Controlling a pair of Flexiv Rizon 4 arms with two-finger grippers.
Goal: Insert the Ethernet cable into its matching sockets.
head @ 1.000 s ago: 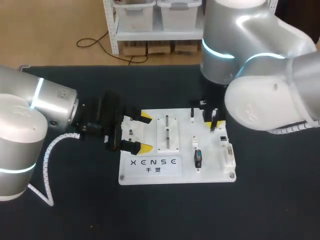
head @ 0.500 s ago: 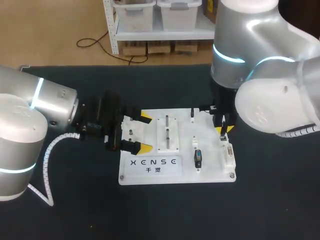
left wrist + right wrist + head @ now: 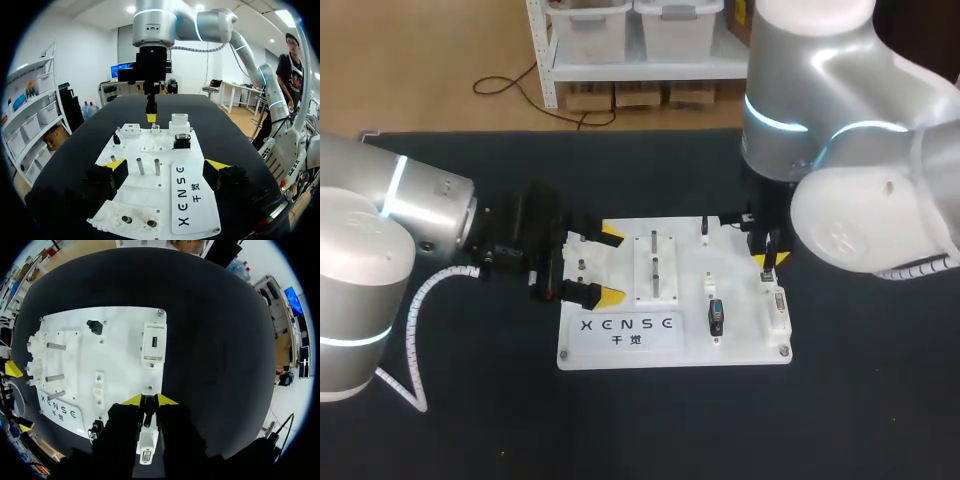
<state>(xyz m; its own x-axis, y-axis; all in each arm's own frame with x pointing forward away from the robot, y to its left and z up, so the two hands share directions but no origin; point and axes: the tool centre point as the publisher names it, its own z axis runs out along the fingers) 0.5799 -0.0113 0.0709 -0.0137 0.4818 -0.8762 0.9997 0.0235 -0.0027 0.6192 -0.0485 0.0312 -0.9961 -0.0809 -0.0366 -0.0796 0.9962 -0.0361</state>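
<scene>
A white board (image 3: pixel 620 345) with pegs and sockets lies mid-table. My right gripper (image 3: pixel 767 262) hangs over its right edge, shut on a short black Ethernet plug (image 3: pixel 148 412) that points down at a small white socket block (image 3: pixel 146 447). In the left wrist view the right gripper (image 3: pixel 151 116) stands just above that far block. My left gripper (image 3: pixel 611 265) rests open at the board's left edge, its yellow tips (image 3: pixel 117 165) straddling the board (image 3: pixel 165 200) with nothing between them.
On the board stand several metal pegs (image 3: pixel 656 265), a black connector (image 3: pixel 716 318), a white block with a blue port (image 3: pixel 153 342) and a small black plug (image 3: pixel 705 228). Dark tabletop surrounds the board on all sides.
My right gripper has carried the plug rightward a short way to the board's right edge, settling there over the last half second. The left arm has not moved.
</scene>
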